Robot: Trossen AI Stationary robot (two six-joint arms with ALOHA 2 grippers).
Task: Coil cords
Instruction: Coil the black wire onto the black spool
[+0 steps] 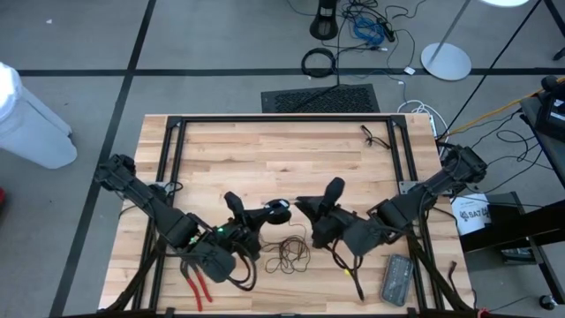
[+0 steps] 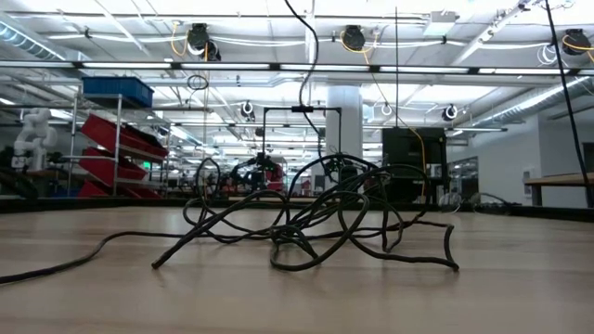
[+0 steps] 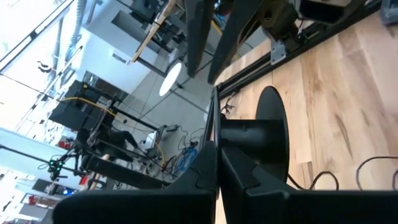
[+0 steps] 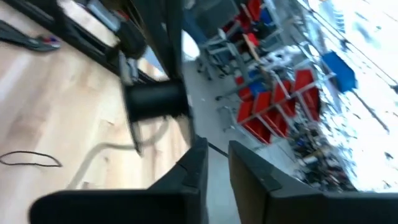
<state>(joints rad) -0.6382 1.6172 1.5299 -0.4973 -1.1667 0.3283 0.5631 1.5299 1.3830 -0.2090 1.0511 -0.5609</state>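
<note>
L jaws: pressed together, puck's rim between them; L wrist view shows the two dark fingers (image 3: 249, 180) meeting along a thin seam.
R jaws: narrow gap, holding nothing; R wrist view shows fingers (image 4: 193, 165) just apart w/ floor showing through the slot. Blurred.
L arm (image 1: 168, 216): well above the surface (image 1: 265, 150), near front edge, left of centre, tip pointing toward the far side.
R arm (image 1: 415, 201): mirrors it, right of centre, tip also toward the far side.
Cord (image 1: 288, 253): thin, black, in a loose tangle on the wood btw the two arms, near front edge. Low view: messy pile of loops (image 2: 316, 218), some standing up off the wood, one end trailing flat toward that view's left. Not coiled.
Puck (image 1: 279, 208): small, round, dark, bluish centre; held in L jaws btw the two tips, apart from R. A strand runs from it to the tangle.
Contact: L arm holds puck, neither arm touches cord, as far as high view shows.
Pliers (image 1: 196, 284): red handles, front edge, by L arm base, partly under it.
Grey box (image 1: 396, 279): front right, beside R arm.
Frame (image 1: 282, 118): black bars bordering far half of the wood.
</note>
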